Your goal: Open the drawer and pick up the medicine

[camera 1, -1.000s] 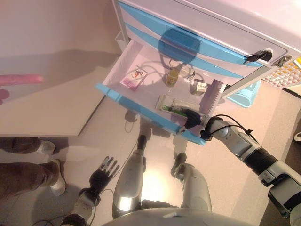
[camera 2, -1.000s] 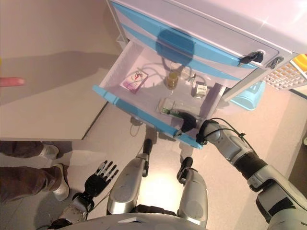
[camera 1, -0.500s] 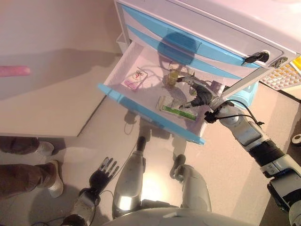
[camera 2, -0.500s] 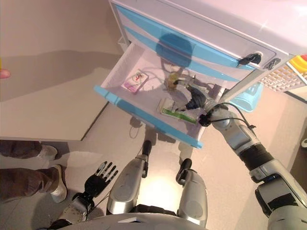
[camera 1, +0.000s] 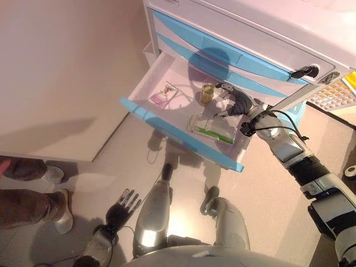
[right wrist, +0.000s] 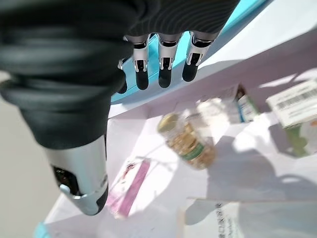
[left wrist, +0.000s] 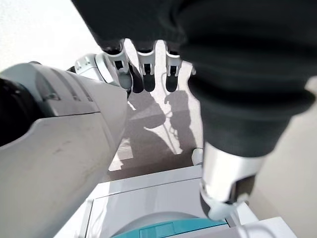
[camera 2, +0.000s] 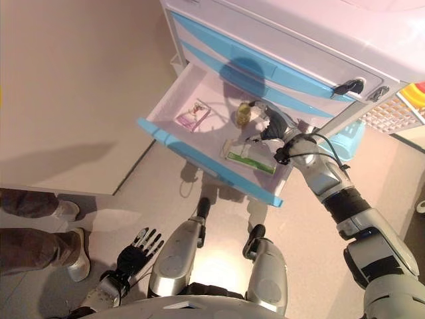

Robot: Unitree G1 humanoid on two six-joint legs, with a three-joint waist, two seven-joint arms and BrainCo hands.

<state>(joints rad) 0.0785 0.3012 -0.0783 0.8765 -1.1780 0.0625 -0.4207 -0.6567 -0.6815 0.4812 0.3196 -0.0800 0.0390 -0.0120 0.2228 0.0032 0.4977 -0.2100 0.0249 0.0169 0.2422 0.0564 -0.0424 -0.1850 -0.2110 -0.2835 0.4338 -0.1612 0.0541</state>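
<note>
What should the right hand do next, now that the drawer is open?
Probably lower the right hand a little onto the small amber bottle and close round it. The drawer is already pulled out, the hand hovers open just above the bottle with nothing held, and the wrist view shows the bottle directly below its fingers. The left hand hangs idle.

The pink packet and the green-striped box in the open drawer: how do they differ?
The pink packet is smaller and lies toward the drawer's left; the green-striped box is longer and sits nearer the blue front, below the right hand. The packet lies away from that hand, the box close by. Both lie flat on the drawer floor.
</note>
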